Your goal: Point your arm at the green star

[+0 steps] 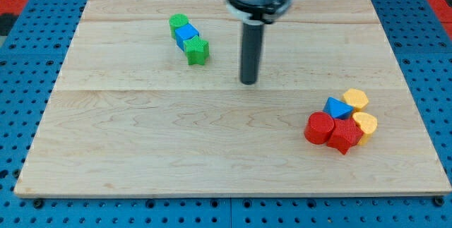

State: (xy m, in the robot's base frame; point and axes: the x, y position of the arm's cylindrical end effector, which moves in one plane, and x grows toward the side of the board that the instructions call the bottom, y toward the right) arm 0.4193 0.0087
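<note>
Green star lies left of my tip.

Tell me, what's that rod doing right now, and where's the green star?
My tip on bare board, touching nothing. Green star toward the view's left of it, apart, at the end of a row with the blue block and green block. Path between clear.

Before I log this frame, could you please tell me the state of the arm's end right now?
No gripper: my tip holds nothing, resting on the wooden board, apart from the green star block toward the view's left.

Pale wooden board, blue pegboard surface
</note>
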